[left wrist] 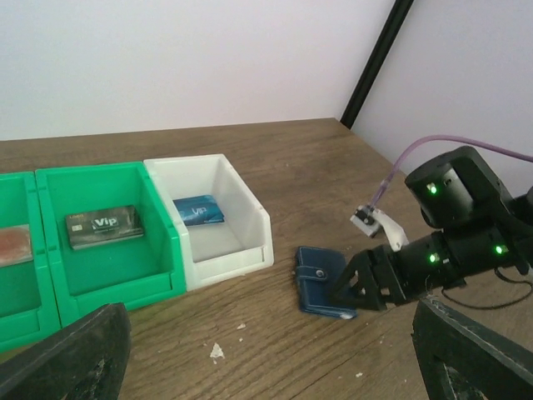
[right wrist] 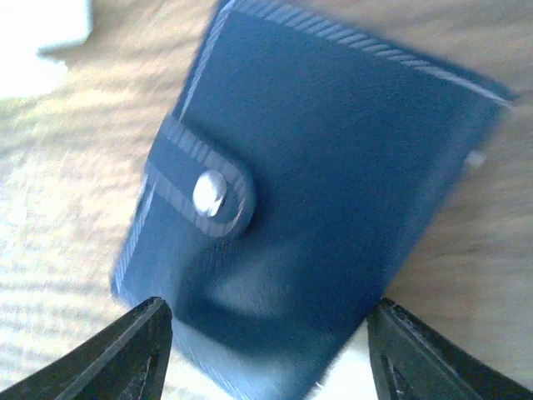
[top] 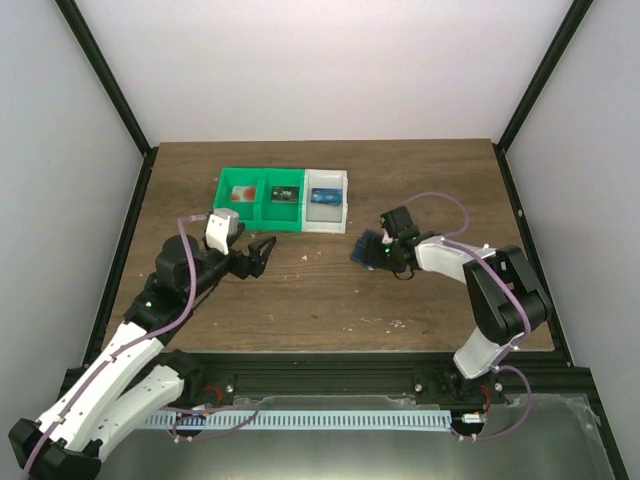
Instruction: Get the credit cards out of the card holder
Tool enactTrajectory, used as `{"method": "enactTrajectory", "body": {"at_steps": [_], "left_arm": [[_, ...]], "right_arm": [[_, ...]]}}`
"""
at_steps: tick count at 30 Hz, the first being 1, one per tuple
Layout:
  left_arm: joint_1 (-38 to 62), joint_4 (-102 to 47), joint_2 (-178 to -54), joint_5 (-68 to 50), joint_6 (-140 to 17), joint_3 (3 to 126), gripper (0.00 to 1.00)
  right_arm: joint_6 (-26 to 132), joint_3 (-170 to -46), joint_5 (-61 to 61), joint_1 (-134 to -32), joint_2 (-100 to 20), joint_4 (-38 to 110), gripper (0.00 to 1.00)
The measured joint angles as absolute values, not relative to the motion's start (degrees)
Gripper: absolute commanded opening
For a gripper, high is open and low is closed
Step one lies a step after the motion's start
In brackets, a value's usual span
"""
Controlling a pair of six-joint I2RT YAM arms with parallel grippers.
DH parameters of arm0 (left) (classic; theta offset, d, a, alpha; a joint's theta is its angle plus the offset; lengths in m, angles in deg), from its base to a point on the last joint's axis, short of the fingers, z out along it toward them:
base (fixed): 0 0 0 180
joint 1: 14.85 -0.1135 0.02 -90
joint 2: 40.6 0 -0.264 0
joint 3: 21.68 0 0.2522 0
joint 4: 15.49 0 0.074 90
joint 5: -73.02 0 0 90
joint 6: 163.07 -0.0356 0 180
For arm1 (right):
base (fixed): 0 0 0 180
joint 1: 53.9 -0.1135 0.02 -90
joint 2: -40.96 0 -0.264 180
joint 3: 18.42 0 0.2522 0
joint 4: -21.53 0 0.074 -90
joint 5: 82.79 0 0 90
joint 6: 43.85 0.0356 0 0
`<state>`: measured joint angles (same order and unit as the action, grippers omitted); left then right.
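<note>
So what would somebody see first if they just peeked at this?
Probably the dark blue card holder, snapped shut, lying on the wooden table just right of the white bin. The right gripper is open, with a finger on each side of the holder. After that come the bright green bins on the white bin's other side, one holding a black card.

Lab enclosure — white walls point(top: 300, 60)
</note>
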<state>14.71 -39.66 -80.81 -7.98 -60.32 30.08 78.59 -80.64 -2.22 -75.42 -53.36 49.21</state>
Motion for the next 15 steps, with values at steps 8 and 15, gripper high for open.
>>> {"method": "enactTrajectory", "body": {"at_steps": [8, 15], "left_arm": [[14.7, -39.7, -82.1, -8.1, -60.3, 30.1, 0.93], [14.7, -39.7, -82.8, -8.1, -60.3, 30.1, 0.93]], "right_arm": [[80.6, -78.0, 0.4, -83.1, -51.2, 49.3, 0.53], [85.5, -74.3, 4.0, -81.4, -47.5, 48.9, 0.58]]}}
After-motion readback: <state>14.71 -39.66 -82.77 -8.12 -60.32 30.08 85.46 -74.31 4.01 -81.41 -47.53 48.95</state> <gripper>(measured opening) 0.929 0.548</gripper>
